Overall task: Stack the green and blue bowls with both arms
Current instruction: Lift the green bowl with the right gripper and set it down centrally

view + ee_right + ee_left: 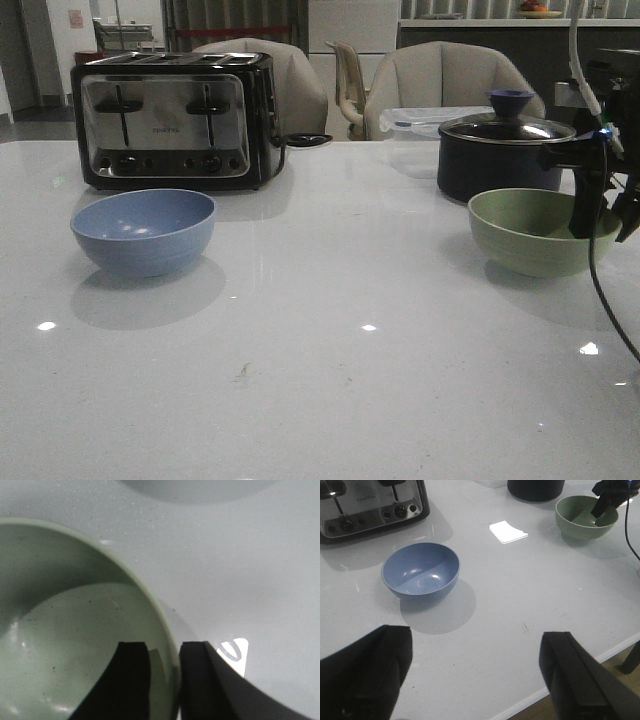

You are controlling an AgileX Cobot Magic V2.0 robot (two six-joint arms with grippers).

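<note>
The dusty blue bowl (143,232) sits upright on the white table at the left, in front of the toaster; it also shows in the left wrist view (420,571). The sage green bowl (530,235) sits on the table at the right (580,517). My right gripper (606,222) straddles its right rim (75,630), one finger inside and one outside. A small gap still shows at the inner finger, so the gripper (165,647) is narrowly open. My left gripper (475,670) is wide open and empty, hovering above the table short of the blue bowl.
A black-and-steel toaster (170,120) stands behind the blue bowl. A dark saucepan with a glass lid (500,150) stands just behind the green bowl, beside a clear plastic box (420,120). A black cable (600,300) trails from the right arm. The table's front edge (570,680) is near the left gripper.
</note>
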